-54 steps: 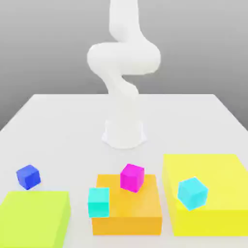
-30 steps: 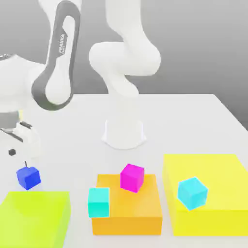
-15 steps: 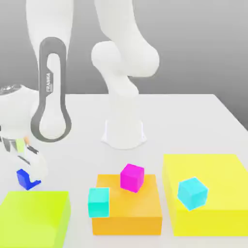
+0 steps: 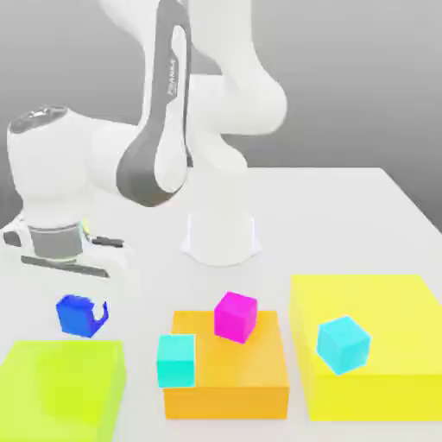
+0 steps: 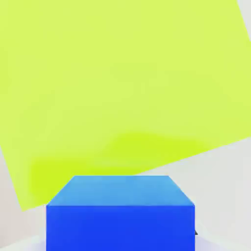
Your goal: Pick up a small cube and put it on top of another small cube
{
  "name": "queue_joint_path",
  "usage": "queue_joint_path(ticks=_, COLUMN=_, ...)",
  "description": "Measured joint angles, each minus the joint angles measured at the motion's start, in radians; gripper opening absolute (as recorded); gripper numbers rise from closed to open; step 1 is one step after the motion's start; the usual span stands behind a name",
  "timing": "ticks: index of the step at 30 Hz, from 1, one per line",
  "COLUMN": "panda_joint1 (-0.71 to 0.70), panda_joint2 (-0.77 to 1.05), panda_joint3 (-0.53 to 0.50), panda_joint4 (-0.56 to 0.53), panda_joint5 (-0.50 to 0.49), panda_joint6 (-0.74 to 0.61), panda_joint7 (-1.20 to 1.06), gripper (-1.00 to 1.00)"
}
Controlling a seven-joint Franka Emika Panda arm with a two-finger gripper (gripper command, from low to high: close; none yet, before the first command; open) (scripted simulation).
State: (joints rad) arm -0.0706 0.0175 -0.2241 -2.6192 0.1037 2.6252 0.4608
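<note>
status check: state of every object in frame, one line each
tool: shut on dark blue cube
dark blue cube: gripped, above lime block's far edge
lime block: on table
sky-blue cube: on yellow block
yellow block: on table
magenta cube: on orange block
turquoise cube: at orange block's front

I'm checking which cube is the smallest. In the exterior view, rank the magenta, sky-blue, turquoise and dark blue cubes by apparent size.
1. Sky-blue cube, then magenta cube.
2. Turquoise cube: face-on, unsure against those two.
3. Dark blue cube: smallest.
</note>
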Motion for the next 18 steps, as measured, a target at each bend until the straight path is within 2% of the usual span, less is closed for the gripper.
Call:
queue_joint_path(ticks=9, panda_joint1=0.391, panda_joint2=-0.122, panda_joint3=0.212, panda_joint4=0.136, panda_joint5=-0.084, panda_joint6=-0.248, panda_joint7=-0.063, gripper=-1.00)
queue_joint_path(ticks=13, panda_joint1=0.424, panda_joint2=-0.037, panda_joint3=0.229, panda_joint4=0.120, panda_joint5=-0.098, panda_joint6=-0.146, panda_joint7=-0.066, gripper=-1.00)
queue_joint_path(ticks=14, panda_joint1=0.418, panda_joint2=-0.013, panda_joint3=0.236, panda_joint4=0.112, panda_joint5=-0.099, panda_joint6=-0.115, panda_joint7=-0.066, gripper=1.00)
queue_joint_path(ticks=18, panda_joint1=0.423, panda_joint2=-0.013, panda_joint3=0.236, panda_joint4=0.112, panda_joint5=-0.099, panda_joint6=-0.115, panda_joint7=-0.066, gripper=1.00)
